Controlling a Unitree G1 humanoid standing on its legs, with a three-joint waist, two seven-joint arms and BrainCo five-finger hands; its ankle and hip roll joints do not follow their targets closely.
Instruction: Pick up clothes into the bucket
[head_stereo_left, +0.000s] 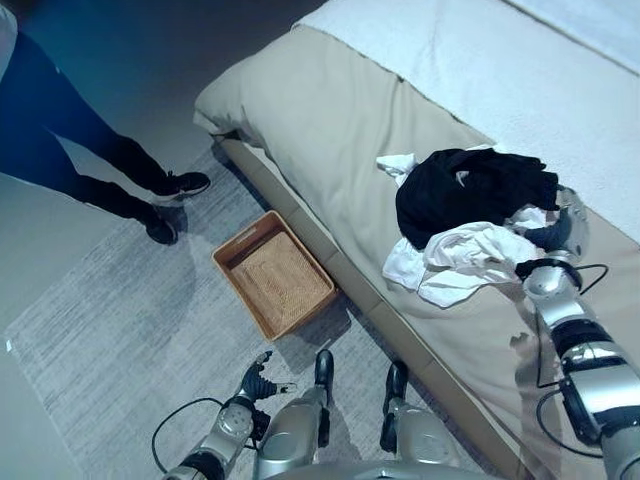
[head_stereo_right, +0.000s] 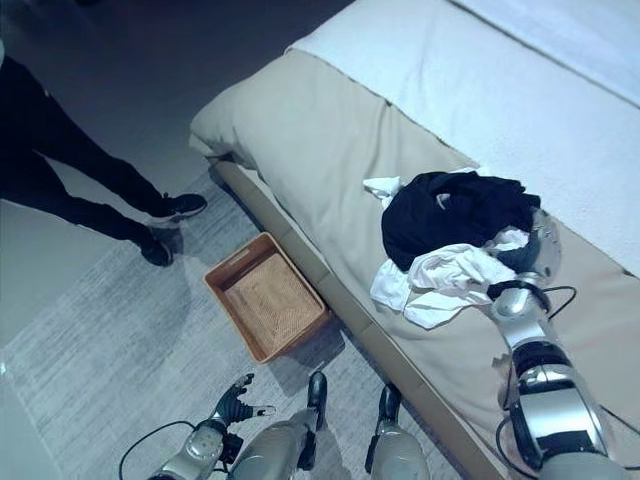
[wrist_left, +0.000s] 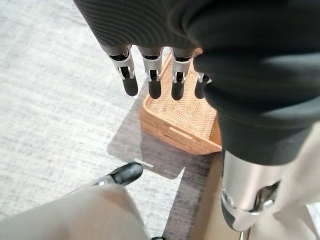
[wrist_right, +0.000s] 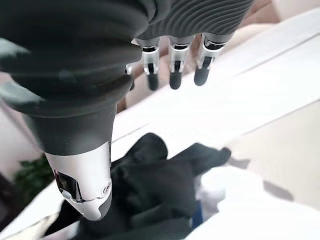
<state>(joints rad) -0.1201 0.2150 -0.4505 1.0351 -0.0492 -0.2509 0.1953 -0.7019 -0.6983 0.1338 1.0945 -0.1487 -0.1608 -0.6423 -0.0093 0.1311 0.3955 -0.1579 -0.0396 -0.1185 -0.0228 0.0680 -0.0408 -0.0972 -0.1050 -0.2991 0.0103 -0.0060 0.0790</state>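
Clothes first: a black garment (head_stereo_left: 470, 195) piled with a white garment (head_stereo_left: 455, 262) on the bed (head_stereo_left: 320, 120), right up against the robot's right hand (head_stereo_left: 563, 232), on its inner side. That hand sits at the edge of the heap with fingers straight and relaxed in its wrist view, holding nothing. Looks like the reach-in step, grab not made yet.

The wicker basket (head_stereo_left: 273, 274), which has to be the "bucket", is down on the grey rug (head_stereo_left: 110, 330), just ahead of the left hand (head_stereo_left: 258, 378). That one hangs low by the floor, fingers loose and spread, empty too. A person's legs (head_stereo_left: 90, 170) stand well beyond the basket.

Next move probably calls for closing the fingers around a good bunch of cloth, then swinging it down off the bed to the basket.

No writing readable anywhere.
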